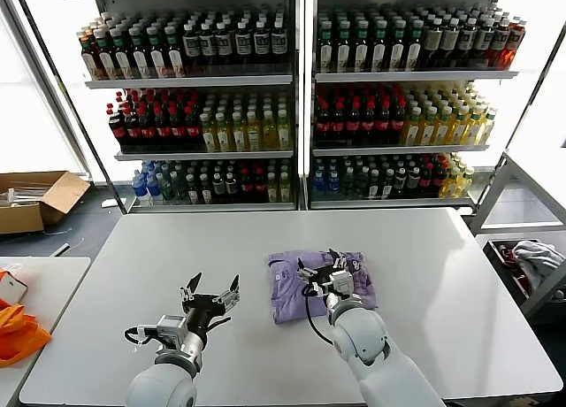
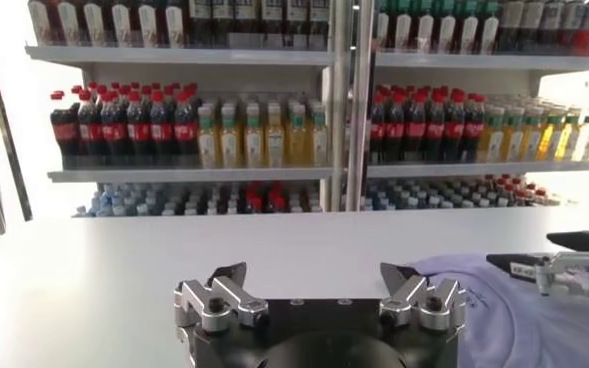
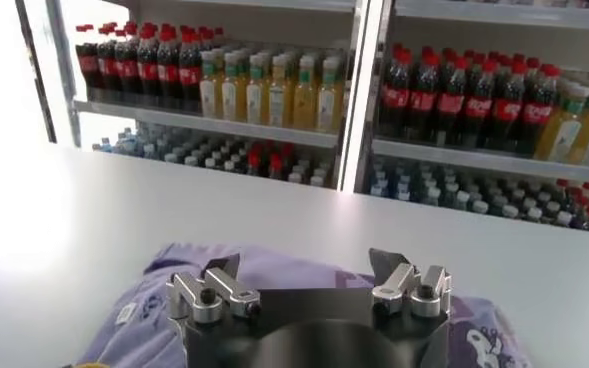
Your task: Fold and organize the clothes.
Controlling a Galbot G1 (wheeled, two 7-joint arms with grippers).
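Clothes: a lavender T-shirt (image 1: pixel 320 285) lies folded into a compact rectangle near the middle of the white bench (image 1: pixel 460 283).
Right end effector (image 1: pixel 329 267): over the shirt, fingers spread wide, holding nothing.
Left end effector (image 1: pixel 210 294): beside the shirt, wide open, empty.
Progress: the folding looks finished; perhaps only tidying remains.

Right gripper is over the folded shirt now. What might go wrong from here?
1. The right gripper hangs open right over the folded lavender T-shirt; dropping or pulling back carelessly could snag a layer and undo the fold.
2. Its black cable loops across the shirt's near edge and could drag the fabric.
3. The left gripper, open above the bare table beside the shirt, might nudge the bundle if it swings inward.
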